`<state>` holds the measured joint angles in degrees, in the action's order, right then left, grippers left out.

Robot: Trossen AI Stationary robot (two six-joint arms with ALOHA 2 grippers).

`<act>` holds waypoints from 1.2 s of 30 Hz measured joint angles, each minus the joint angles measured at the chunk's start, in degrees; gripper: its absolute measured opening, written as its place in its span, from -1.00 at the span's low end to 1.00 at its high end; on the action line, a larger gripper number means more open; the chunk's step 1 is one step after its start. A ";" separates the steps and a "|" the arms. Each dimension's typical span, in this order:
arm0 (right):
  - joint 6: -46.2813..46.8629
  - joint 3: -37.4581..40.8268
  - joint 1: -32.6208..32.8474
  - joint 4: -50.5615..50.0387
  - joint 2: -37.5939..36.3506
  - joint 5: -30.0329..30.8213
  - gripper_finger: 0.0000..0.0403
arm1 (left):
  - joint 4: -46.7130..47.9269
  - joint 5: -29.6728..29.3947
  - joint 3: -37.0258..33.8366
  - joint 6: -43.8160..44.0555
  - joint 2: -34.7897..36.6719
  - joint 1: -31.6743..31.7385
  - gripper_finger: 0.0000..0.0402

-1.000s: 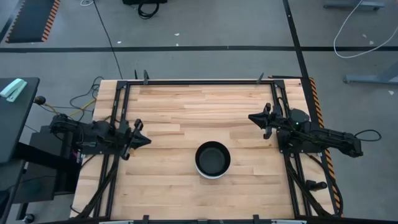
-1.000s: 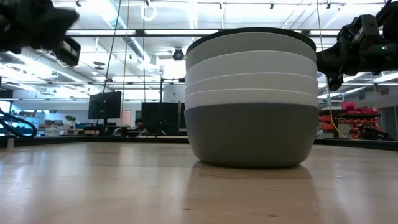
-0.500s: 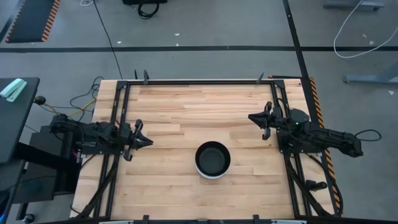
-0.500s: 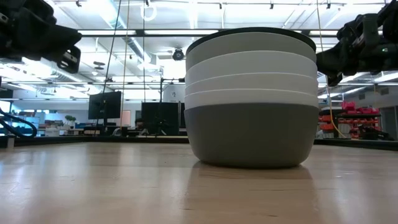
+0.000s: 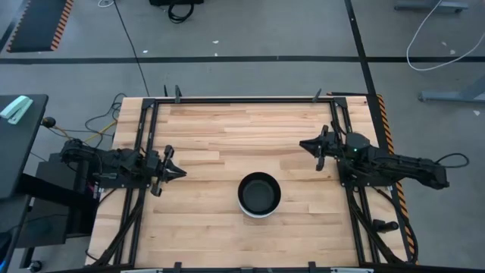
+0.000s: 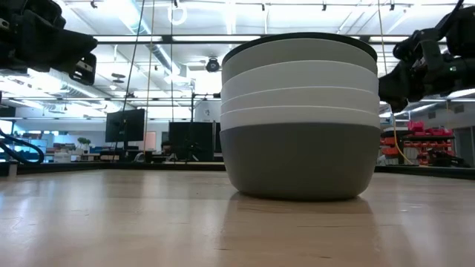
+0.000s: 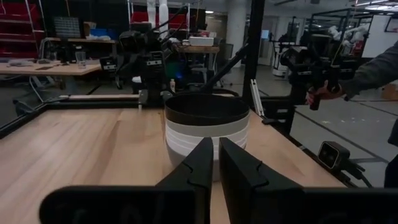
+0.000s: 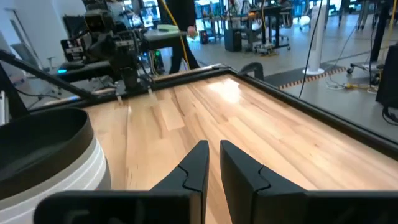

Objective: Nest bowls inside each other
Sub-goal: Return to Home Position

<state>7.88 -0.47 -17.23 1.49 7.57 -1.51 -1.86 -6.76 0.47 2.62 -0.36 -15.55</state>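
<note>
Both grippers hang empty above the wooden table [image 5: 227,125], each with its two fingers drawn together so that only a sliver of gap shows in the wrist views. Left gripper [image 5: 179,173] sits near the table's left edge, pointing inward across the boards. Right gripper [image 5: 305,144] sits near the right edge, a little farther toward the back, also pointing inward. Between them, toward the front edge, stands the stack of bowls [image 5: 259,194], touched by neither arm. Seen level from the low view, the stack has a dark grey bowl [image 6: 300,159] at the bottom, pale bowls [image 6: 297,78] banded above it, and the rim of a black bowl [image 6: 297,37] on top, all sitting upright and even. From the left gripper the stack lies ahead and slightly toward the front; from the right gripper it lies ahead and off to the front. Neither is clearly nearer. Being round, the stack has no long axis to line up with. The nesting looks finished, so the likely move is each arm staying about where it is, away from the stack. Bare boards surround the stack, and the black frame rails [image 5: 144,136] along the sides are the only nearby obstacles. A person's sleeve [image 7: 373,71] shows beyond the table.
</note>
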 joint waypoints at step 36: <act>4.42 0.00 0.07 5.45 0.92 -0.22 -0.76 | -2.17 -0.04 -0.09 -0.33 0.00 0.00 -0.85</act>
<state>12.29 -0.47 -17.17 6.93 8.49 -1.74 -4.03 -6.81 0.38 2.29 -0.36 -15.55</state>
